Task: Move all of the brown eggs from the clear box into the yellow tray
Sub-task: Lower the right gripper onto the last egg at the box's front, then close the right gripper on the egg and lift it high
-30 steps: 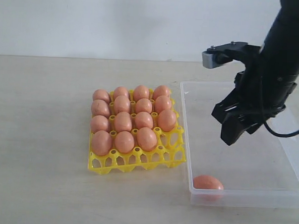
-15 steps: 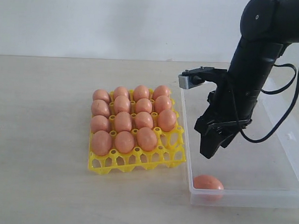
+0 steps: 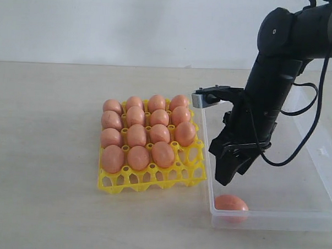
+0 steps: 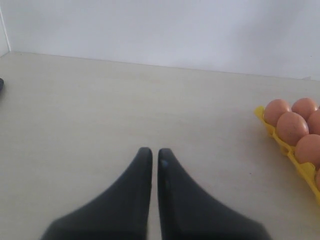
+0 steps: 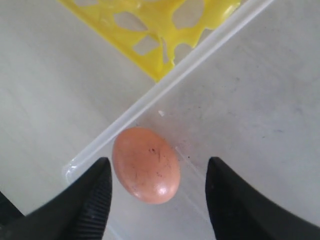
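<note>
One brown egg [image 3: 230,203] [image 5: 146,164] lies in the near left corner of the clear box [image 3: 272,220]. My right gripper [image 3: 225,175] [image 5: 159,172] hangs open just above that egg, its fingers apart on either side and not touching it. The yellow tray [image 3: 152,176] [image 5: 155,30] stands left of the box, with several brown eggs [image 3: 137,135] filling most cups; its front right cups are bare. The left wrist view shows my left gripper [image 4: 151,156] shut on nothing over bare table, with the tray's edge [image 4: 285,150] off to one side.
The clear box's left wall [image 5: 150,100] runs between the egg and the tray. A light table [image 3: 43,152] carries everything, and a pale wall [image 3: 132,24] stands behind it.
My right arm has swung left and down inside the box, from its middle to just above the egg in the corner. The egg and the tray have not moved.
</note>
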Motion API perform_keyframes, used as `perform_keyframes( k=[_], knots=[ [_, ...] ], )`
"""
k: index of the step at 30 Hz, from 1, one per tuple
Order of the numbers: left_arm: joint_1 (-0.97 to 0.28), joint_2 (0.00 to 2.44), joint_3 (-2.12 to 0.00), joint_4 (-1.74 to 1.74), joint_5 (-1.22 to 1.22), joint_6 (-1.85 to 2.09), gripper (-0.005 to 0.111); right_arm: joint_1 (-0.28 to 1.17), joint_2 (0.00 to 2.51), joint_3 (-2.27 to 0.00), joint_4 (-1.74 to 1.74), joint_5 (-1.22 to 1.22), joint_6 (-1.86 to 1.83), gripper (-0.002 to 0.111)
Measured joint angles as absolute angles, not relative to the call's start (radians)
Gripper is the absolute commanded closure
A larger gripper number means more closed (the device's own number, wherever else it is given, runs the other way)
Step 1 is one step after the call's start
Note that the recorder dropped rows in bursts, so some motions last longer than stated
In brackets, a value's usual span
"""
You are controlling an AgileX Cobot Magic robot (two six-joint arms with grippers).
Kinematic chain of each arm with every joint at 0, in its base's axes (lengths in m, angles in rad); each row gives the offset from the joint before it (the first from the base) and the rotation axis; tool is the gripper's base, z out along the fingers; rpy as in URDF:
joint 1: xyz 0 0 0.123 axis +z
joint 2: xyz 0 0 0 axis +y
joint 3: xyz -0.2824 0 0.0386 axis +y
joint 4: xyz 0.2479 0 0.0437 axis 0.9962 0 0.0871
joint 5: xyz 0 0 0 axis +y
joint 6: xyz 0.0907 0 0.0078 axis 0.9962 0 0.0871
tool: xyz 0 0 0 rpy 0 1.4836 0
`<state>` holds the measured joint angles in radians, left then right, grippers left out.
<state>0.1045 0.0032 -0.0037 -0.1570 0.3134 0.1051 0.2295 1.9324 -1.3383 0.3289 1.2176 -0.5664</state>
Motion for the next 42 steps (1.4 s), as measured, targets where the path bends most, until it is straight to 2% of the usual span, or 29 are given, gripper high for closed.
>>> perform_keyframes(
  k=[40, 41, 42],
  knots=[
    [0.104, 0.003, -0.004, -0.157, 0.313, 0.105, 0.103, 0.229, 2.043, -1.272, 0.363, 1.217, -0.628, 0.058],
    [0.104, 0.003, -0.004, -0.157, 0.313, 0.105, 0.103, 0.229, 2.043, -1.272, 0.363, 1.217, -0.628, 0.059],
    [0.104, 0.003, -0.004, -0.157, 0.313, 0.105, 0.103, 0.229, 2.043, -1.272, 0.363, 1.217, -0.628, 0.066]
  ],
)
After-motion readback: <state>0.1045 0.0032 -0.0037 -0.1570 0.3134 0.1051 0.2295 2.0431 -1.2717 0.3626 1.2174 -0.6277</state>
